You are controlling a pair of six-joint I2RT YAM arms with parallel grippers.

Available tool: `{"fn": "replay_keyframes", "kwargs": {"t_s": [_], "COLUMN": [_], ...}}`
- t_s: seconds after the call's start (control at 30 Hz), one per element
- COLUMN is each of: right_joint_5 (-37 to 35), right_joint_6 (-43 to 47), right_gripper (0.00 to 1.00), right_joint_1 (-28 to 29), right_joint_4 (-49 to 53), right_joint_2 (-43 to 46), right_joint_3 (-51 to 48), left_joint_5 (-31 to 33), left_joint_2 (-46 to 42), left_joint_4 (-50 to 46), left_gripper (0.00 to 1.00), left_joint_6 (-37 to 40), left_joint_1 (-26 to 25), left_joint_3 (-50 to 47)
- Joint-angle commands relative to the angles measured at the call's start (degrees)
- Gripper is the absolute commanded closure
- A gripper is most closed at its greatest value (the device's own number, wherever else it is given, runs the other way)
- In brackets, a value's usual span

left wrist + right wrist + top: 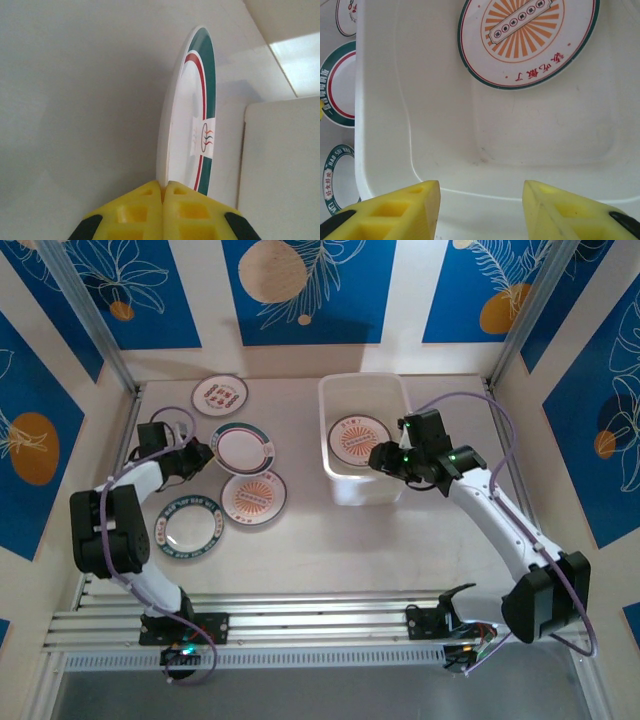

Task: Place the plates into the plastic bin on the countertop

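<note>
1. Plastic bin (pixel 365 490) on tabletop (pixel 330 550), right of centre, long axis running near to far.
2. Orange sunburst plate (pixel 360 437) lying flat on bin floor.
3. Right gripper (pixel 482 200) over bin's near end, fingers part open, holding nothing.
4. Left gripper (pixel 163 187) pressed together on rim of green-and-red plate (pixel 192 125), left of bin.
5. Three more plates flat on tabletop: far plate (pixel 220 395), second sunburst plate (pixel 252 497), green-ringed plate (pixel 192 525).

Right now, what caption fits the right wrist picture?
Open right fingers hover over the plastic bin holding one orange sunburst plate.
</note>
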State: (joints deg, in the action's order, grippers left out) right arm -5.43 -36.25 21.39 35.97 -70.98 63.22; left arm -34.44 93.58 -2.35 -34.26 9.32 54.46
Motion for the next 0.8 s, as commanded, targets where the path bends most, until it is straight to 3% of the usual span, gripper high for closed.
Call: {"fn": "replay_keyframes", "kwargs": {"t_s": [0.0,0.33,0.77], "right_joint_5": [-1.1,-3.8,-1.8], "right_joint_6": [-1.5,-0.6,1.0], "right_gripper": [0.52,0.51,0.5], "right_joint_1": [0.9,5.4,11.3], "right_joint_4": [0.5,-0.2,-5.9], "right_joint_2": [2.5,5.6,8.7], "right_joint_3": [-1.6,-2.2,-2.7], "left_joint_5": [-2.9,-2.8,-1.4], "left_joint_2": [-5.3,-16.8,-26.7], "left_joint_4": [1.1,-4.0,-9.1], "left_gripper": [1.0,1.0,1.0], "left_joint_6": [-0.6,0.6,0.3], "left_joint_1": [-0.6,-4.2,-10.7], "left_joint_3": [-0.9,-1.8,1.9]}}
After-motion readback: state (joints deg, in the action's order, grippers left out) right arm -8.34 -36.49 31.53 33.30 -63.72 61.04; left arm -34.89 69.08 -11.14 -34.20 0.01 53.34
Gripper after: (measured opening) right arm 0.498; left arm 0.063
